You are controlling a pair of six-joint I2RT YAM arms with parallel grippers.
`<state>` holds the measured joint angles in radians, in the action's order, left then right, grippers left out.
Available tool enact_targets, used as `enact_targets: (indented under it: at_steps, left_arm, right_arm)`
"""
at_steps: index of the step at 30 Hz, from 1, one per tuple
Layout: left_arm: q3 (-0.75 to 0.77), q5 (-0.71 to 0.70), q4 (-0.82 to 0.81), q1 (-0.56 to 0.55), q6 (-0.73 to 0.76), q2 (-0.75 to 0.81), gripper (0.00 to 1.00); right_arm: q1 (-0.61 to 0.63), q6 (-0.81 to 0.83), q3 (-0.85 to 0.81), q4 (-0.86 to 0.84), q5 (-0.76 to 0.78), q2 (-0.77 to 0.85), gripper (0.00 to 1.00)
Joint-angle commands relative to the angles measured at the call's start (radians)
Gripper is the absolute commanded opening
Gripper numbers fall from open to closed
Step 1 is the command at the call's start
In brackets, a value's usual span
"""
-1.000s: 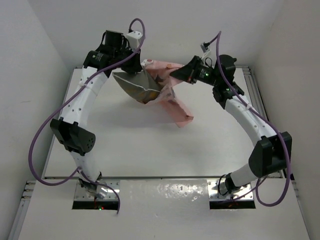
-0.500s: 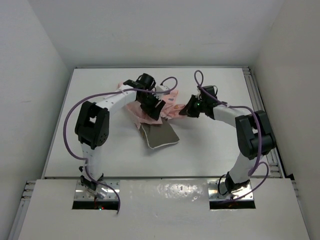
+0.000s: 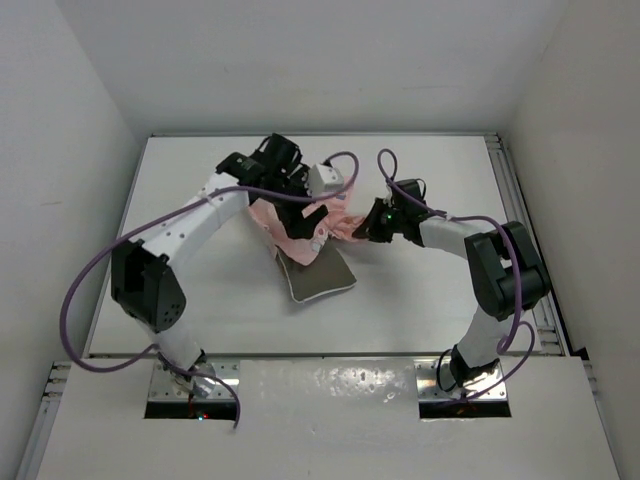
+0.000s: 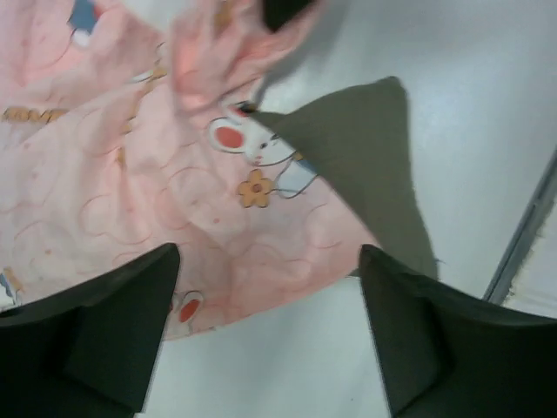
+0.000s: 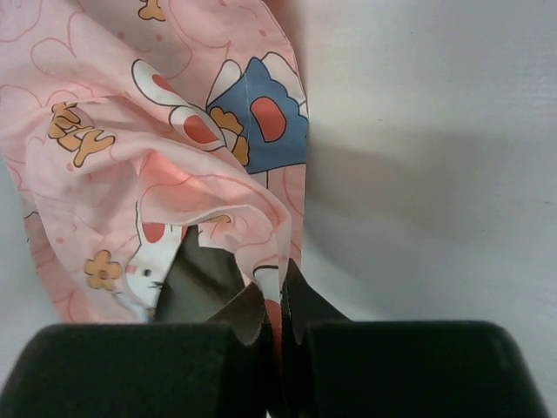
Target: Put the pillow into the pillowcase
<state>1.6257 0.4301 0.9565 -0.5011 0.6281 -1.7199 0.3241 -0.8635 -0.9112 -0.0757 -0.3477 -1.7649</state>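
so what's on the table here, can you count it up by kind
pillow: 1
pillowcase: 1
grippers: 2 (left gripper open over the pillowcase, right gripper pinching its cloth)
total: 4

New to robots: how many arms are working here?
2. The left arm holds its open left gripper over the pillowcase; the right arm has its right gripper shut on the cloth's edge.
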Motion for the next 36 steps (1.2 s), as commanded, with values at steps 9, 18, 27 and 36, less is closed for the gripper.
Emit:
enact_targets:
  at_steps: [9,18,27,36]
  left_arm:
    - [-0.285,-0.224,-0.053,-0.194,0.196,0.059,0.76]
    - [-0.369,-0.425,-0.301,-0.195,0.073,0.057,0.50]
    - [-0.178,-0.015,-0.104,-0.012,-0.047,0.065,0.00]
    - [0.413,0.144,0.070,0.344,-0.175,0.030,0.00]
  right_arm:
    - [0.016,-0.012,0.031,-0.055,-0.002,0.018,0.00]
    - [0.018,-0.012,0.052,-0.069,-0.002,0.042,0.00]
    - [0.009,0.037,0.046,0.034,-0.054,0.100,0.00]
    - [-0.088,0.167,-0.267,0.402,-0.231,0.206,0.00]
